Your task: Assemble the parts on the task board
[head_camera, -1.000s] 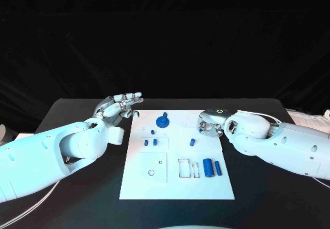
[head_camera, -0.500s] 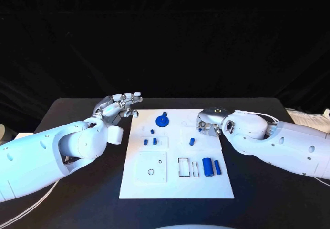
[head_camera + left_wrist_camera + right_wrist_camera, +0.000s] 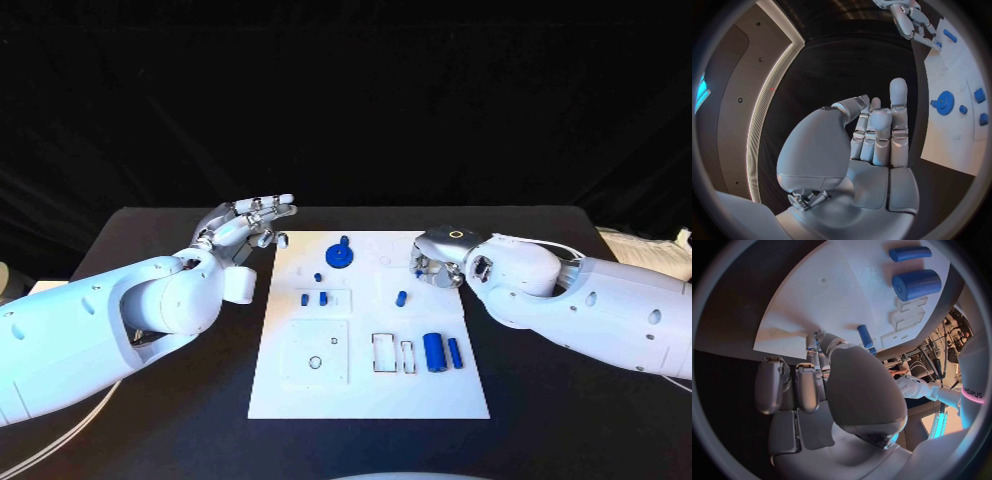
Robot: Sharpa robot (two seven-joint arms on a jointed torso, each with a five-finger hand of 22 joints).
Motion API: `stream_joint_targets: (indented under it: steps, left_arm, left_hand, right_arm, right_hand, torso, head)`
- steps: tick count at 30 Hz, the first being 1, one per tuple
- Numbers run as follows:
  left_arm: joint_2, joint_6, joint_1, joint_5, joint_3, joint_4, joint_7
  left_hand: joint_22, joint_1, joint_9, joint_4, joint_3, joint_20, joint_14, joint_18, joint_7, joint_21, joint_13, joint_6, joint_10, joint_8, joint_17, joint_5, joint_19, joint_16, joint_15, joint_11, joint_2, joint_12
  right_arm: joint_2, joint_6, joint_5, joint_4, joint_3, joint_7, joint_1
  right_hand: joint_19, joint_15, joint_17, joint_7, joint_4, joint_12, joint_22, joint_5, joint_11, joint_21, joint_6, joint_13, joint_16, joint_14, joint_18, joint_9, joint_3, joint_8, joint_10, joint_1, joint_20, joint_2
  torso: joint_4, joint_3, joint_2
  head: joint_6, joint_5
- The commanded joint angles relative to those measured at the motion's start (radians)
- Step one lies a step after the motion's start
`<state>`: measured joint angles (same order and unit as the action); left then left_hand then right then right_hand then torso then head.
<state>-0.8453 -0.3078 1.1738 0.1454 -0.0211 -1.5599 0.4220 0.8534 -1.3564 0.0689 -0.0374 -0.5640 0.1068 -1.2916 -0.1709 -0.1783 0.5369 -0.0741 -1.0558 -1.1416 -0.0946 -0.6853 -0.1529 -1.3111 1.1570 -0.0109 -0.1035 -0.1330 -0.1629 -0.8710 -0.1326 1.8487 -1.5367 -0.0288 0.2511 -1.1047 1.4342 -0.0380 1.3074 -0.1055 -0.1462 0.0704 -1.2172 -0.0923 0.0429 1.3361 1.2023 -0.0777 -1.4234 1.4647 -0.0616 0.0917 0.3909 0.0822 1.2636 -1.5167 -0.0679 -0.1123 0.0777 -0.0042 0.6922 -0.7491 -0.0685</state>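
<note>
The white task board (image 3: pixel 368 385) lies in the middle of the table. On it are a blue gear (image 3: pixel 340 255), several small blue parts (image 3: pixel 315 297), a short blue peg (image 3: pixel 401 297), and a thick cylinder (image 3: pixel 434 352) beside a thin one (image 3: pixel 456 351). My right hand (image 3: pixel 437 262) hangs over the board's far right edge with its fingers curled down. A small blue part (image 3: pixel 938 44) shows at its fingertips, seemingly pinched. My left hand (image 3: pixel 248 225) is raised off the board's far left corner, fingers straight and close together (image 3: pixel 879 135), holding nothing.
Empty rectangular slots (image 3: pixel 389 352) sit beside the cylinders, and a raised plate with a hole (image 3: pixel 317 352) lies at the board's near left. Bare black table (image 3: pixel 562 400) borders both sides of the board. White items lie at the table's right edge (image 3: pixel 642 245).
My right arm has stayed in place; the hands and parts stand as before.
</note>
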Motion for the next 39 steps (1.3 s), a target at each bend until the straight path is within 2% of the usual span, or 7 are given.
stream_joint_targets:
  steps: [1, 12, 18, 24, 30, 35, 39]
  left_arm:
    - [0.001, 0.012, 0.0, 0.004, 0.001, 0.0, 0.003]
    - [0.001, 0.006, 0.0, 0.004, 0.001, 0.002, 0.001]
    - [0.001, 0.005, 0.0, 0.004, 0.001, 0.003, 0.001]
    - [0.004, 0.003, 0.0, 0.004, 0.001, 0.004, 0.003]
    - [0.008, 0.004, 0.0, 0.004, 0.001, 0.001, 0.003]
    - [0.01, 0.004, 0.0, 0.004, 0.001, -0.002, 0.003]
    - [0.012, 0.005, 0.0, 0.004, 0.001, -0.004, 0.003]
  left_hand:
    - [-0.002, -0.001, 0.0, -0.002, 0.005, -0.003, 0.009, -0.011, 0.001, -0.005, -0.001, -0.004, 0.0, -0.003, 0.002, -0.001, 0.006, -0.001, 0.002, 0.002, 0.007, -0.004]
    - [-0.002, 0.0, -0.001, -0.004, 0.008, -0.003, 0.01, -0.01, -0.002, -0.005, 0.0, 0.001, 0.006, -0.001, 0.003, -0.001, 0.007, 0.0, 0.0, 0.0, 0.007, -0.006]
    - [-0.002, 0.001, -0.001, -0.005, 0.01, -0.003, 0.01, -0.01, -0.002, -0.005, 0.0, 0.003, 0.009, -0.001, 0.004, -0.001, 0.007, 0.001, 0.0, 0.0, 0.008, -0.007]
    - [-0.002, 0.002, -0.001, -0.005, 0.01, -0.003, 0.011, -0.01, -0.003, -0.006, 0.0, 0.004, 0.01, 0.0, 0.005, -0.002, 0.007, 0.001, 0.0, -0.001, 0.008, -0.007]
    - [-0.002, 0.002, -0.001, -0.005, 0.011, -0.003, 0.01, -0.01, -0.003, -0.006, 0.0, 0.005, 0.011, 0.0, 0.004, -0.002, 0.007, 0.002, -0.001, -0.001, 0.008, -0.007]
    - [-0.002, 0.002, -0.001, -0.005, 0.011, -0.003, 0.01, -0.01, -0.003, -0.006, 0.0, 0.005, 0.011, 0.0, 0.004, -0.002, 0.007, 0.002, -0.001, -0.001, 0.008, -0.007]
    - [-0.002, 0.002, -0.001, -0.005, 0.011, -0.003, 0.01, -0.01, -0.003, -0.006, 0.0, 0.005, 0.011, 0.0, 0.004, -0.002, 0.007, 0.002, -0.001, -0.001, 0.008, -0.007]
  right_arm:
    - [0.0, -0.02, 0.009, -0.01, -0.004, -0.005, -0.007]
    - [-0.03, -0.025, 0.005, -0.059, -0.009, 0.006, -0.025]
    - [-0.045, -0.04, -0.005, -0.121, -0.014, 0.006, -0.029]
    - [-0.029, -0.044, -0.011, -0.194, -0.018, 0.003, -0.029]
    - [0.017, -0.038, -0.009, -0.235, -0.017, -0.009, -0.021]
    - [0.067, -0.027, -0.006, -0.237, -0.013, -0.023, 0.001]
    - [0.101, -0.022, -0.005, -0.22, -0.008, -0.035, 0.027]
  right_hand:
    - [0.004, -0.003, 0.08, 0.001, 0.0, -0.004, -0.001, 0.005, 0.001, 0.007, 0.006, 0.002, -0.003, 0.072, -0.014, 0.001, 0.006, -0.002, 0.004, 0.003, 0.005, 0.008]
    - [0.004, -0.001, 0.08, 0.0, 0.005, -0.005, -0.003, 0.016, 0.002, 0.008, 0.008, 0.005, -0.003, 0.072, -0.013, 0.002, 0.015, -0.004, 0.006, 0.012, 0.005, 0.006]
    - [0.004, 0.0, 0.079, 0.0, 0.006, -0.005, -0.003, 0.017, 0.002, 0.008, 0.007, 0.006, -0.003, 0.072, -0.013, 0.003, 0.017, -0.005, 0.006, 0.014, 0.005, 0.005]
    - [0.004, 0.003, 0.079, -0.002, 0.007, -0.006, -0.002, 0.019, 0.004, 0.007, 0.007, 0.007, -0.003, 0.072, -0.013, 0.003, 0.02, -0.006, 0.006, 0.017, 0.004, 0.005]
    - [0.003, 0.005, 0.079, -0.005, 0.011, -0.006, 0.0, 0.018, 0.006, 0.006, 0.006, 0.008, -0.003, 0.072, -0.014, 0.003, 0.026, -0.008, 0.006, 0.018, 0.002, 0.005]
    - [0.003, 0.007, 0.079, -0.006, 0.014, -0.007, 0.0, 0.018, 0.007, 0.006, 0.005, 0.009, -0.003, 0.072, -0.014, 0.003, 0.03, -0.009, 0.005, 0.019, 0.001, 0.005]
    - [0.003, 0.008, 0.079, -0.008, 0.018, -0.007, 0.001, 0.016, 0.009, 0.005, 0.004, 0.01, -0.003, 0.071, -0.014, 0.004, 0.034, -0.01, 0.004, 0.019, 0.0, 0.004]
  torso:
    - [-0.0005, -0.0001, 0.0]
    - [-0.0012, -0.0003, 0.001]
    - [-0.0002, 0.0006, 0.001]
    - [0.0013, -0.0005, 0.0]
    - [0.0022, -0.002, 0.0]
    - [0.0001, -0.0037, 0.0]
    - [0.0008, -0.0028, 0.0]
  head:
    - [0.001, 0.0]
    - [-0.002, 0.002]
    - [-0.005, 0.008]
    - [-0.013, 0.034]
    - [-0.02, 0.059]
    - [-0.027, 0.086]
    - [-0.035, 0.101]
